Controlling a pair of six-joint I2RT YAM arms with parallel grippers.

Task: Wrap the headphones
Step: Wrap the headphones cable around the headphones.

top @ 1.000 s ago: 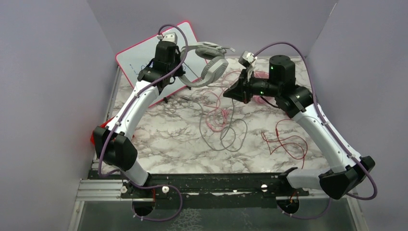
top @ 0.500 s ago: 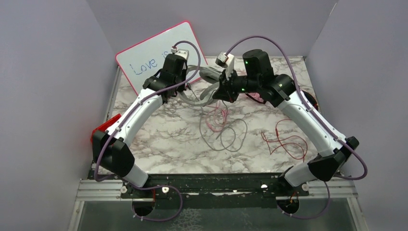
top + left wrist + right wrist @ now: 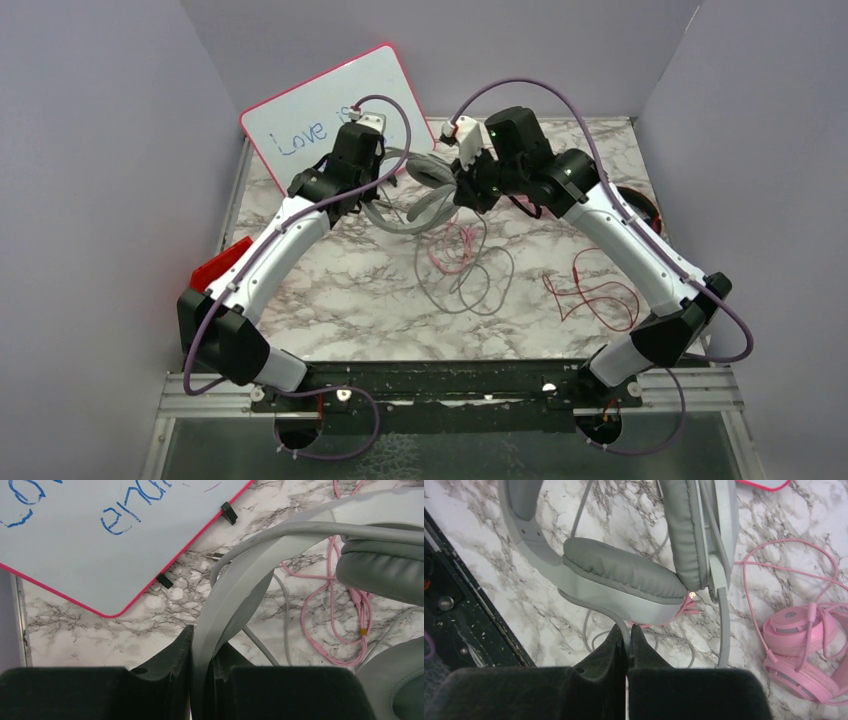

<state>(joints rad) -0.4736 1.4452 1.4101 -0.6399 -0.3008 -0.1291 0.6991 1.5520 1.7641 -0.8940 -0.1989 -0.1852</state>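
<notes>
The grey headphones (image 3: 425, 190) hang between both grippers at the back of the marble table. My left gripper (image 3: 202, 641) is shut on their grey headband (image 3: 250, 575); in the top view that gripper (image 3: 372, 192) is on the headphones' left. My right gripper (image 3: 628, 630) is shut on the thin grey cable (image 3: 620, 620) just under a padded cup (image 3: 624, 575); from above it (image 3: 463, 192) is on their right. The rest of the grey cable (image 3: 470, 282) lies looped on the table. Pink headphones (image 3: 799, 640) lie beside the right gripper, their pink cable (image 3: 455, 245) tangled below. A red cable (image 3: 590, 295) lies at the right.
A pink-edged whiteboard (image 3: 320, 120) with blue writing leans at the back left, close behind the left gripper. A red object (image 3: 215, 265) sits at the table's left edge. A red-and-black rim (image 3: 648, 210) shows behind the right arm. Purple walls enclose three sides.
The left gripper has brought the grey headphones down and toward the table. The right gripper has come down a little too and still pinches their cable.
</notes>
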